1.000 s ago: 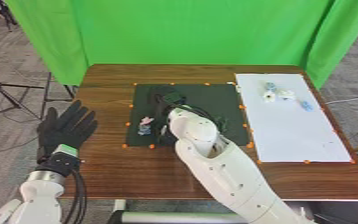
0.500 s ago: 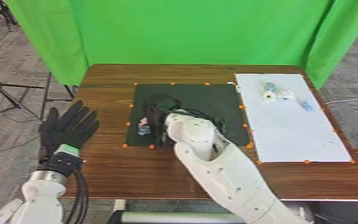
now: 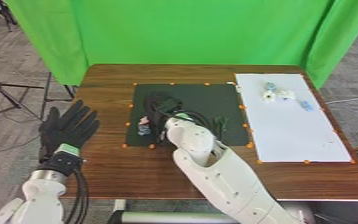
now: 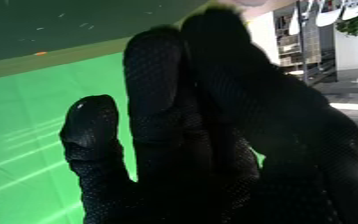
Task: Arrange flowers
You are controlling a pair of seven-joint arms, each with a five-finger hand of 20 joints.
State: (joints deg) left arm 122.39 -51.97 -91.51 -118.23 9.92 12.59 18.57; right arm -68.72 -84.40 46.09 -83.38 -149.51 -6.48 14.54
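Observation:
In the head view my right hand (image 3: 160, 104) is over the dark mat (image 3: 190, 92). Just to its left on the mat are a pink flower (image 3: 143, 120) and a blue flower (image 3: 143, 130). Dark green stems or leaves (image 3: 221, 123) lie right of the right wrist. The black glove of my right hand (image 4: 193, 150) appears in the right wrist view, with a blurred pinkish patch beyond its far end; whether it holds anything is unclear. My left hand (image 3: 67, 125) is open at the table's left edge, away from the flowers.
A white sheet (image 3: 295, 132) lies on the right side of the brown table (image 3: 109, 172). On its far part are white flowers (image 3: 269, 96) and blue flowers (image 3: 306, 105). Orange markers edge the mat and sheet. A green curtain (image 3: 193, 32) hangs behind the table.
My right hand and forearm have shifted a little toward the table's near side. The left hand and the flowers on the white sheet have stayed in place.

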